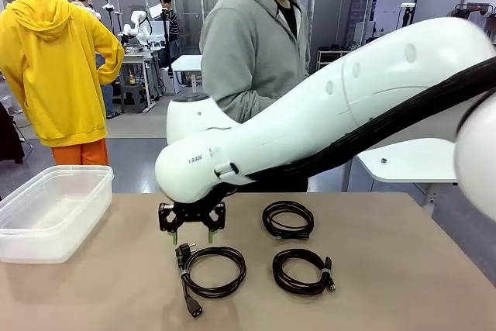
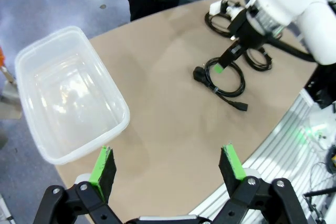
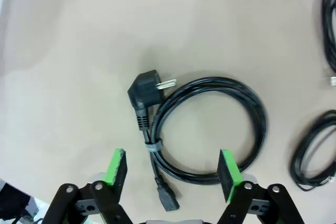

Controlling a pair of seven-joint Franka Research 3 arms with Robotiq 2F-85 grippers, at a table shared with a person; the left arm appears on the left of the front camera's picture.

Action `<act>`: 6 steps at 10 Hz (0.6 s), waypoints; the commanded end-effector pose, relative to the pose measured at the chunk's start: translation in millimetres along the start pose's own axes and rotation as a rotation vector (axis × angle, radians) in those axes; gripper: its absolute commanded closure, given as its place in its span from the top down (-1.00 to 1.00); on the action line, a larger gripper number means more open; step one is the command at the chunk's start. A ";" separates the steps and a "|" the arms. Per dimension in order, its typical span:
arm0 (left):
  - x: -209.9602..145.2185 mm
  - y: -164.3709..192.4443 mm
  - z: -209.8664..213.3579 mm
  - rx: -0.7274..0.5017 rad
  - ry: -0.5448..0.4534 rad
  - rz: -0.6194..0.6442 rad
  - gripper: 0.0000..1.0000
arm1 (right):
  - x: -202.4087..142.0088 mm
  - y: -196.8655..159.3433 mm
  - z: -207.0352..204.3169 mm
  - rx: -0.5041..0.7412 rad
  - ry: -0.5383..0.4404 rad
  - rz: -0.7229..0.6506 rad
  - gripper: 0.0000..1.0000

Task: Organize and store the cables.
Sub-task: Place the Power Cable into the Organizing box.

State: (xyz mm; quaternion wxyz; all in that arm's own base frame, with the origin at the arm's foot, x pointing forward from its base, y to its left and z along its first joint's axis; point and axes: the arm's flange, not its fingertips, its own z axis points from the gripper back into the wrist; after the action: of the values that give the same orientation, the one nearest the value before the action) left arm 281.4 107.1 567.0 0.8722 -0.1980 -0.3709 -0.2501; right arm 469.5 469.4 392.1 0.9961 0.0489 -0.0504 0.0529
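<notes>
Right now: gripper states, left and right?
Left gripper: open, empty.
Right gripper: open, empty, above the coiled power cable.

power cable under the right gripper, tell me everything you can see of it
The power cable is a thick black cord wound into a round coil, bound by a grey tie. One end has an angled plug with metal pins, the other a block connector. It lies flat on the tan table, the open right gripper above it, not touching.

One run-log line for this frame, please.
right gripper: open, above cable with plug | left gripper: open, hovering near clear bin | two more cables on table
</notes>
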 end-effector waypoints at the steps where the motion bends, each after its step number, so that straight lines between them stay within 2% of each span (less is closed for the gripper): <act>1: 18.1 -7.6 -16.2 0.022 0.038 0.038 1.00 | -23.5 -56.2 41.1 0.032 -0.006 0.072 1.00; 3: 48.5 -34.2 -47.9 0.011 0.083 0.118 1.00 | -50.3 -121.0 92.2 0.034 0.004 0.156 1.00; 5: 74.1 -70.9 -76.0 0.024 0.106 0.192 1.00 | -82.7 -204.5 130.8 -0.011 -0.019 0.211 1.00; 6: 86.2 -84.8 -92.0 0.059 0.111 0.225 1.00 | -99.9 -251.5 147.5 0.018 -0.024 0.206 1.00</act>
State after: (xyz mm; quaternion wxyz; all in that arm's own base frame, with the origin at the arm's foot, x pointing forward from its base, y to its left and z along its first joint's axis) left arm 322.0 -22.0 576.5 0.9155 -0.2030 -0.2970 -0.1800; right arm 401.4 244.7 500.4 0.9865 0.0430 -0.0620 0.1454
